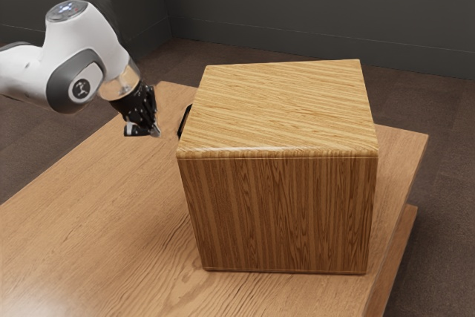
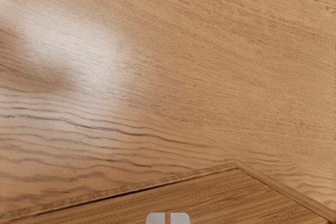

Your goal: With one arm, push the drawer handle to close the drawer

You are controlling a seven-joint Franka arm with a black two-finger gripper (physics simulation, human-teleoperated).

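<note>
Handle [image 1: 184,121] juts dark from cabinet [image 1: 278,213], on side toward exterior view's left, above table [image 1: 89,220]; how far drawer sits open, can't tell. Gripper [image 1: 156,134] hangs near handle, not touching, clenched on nothing. Best push, I'd judge: line tips up with handle's middle, press straight toward cabinet, slow, level, lest they slip.
</note>
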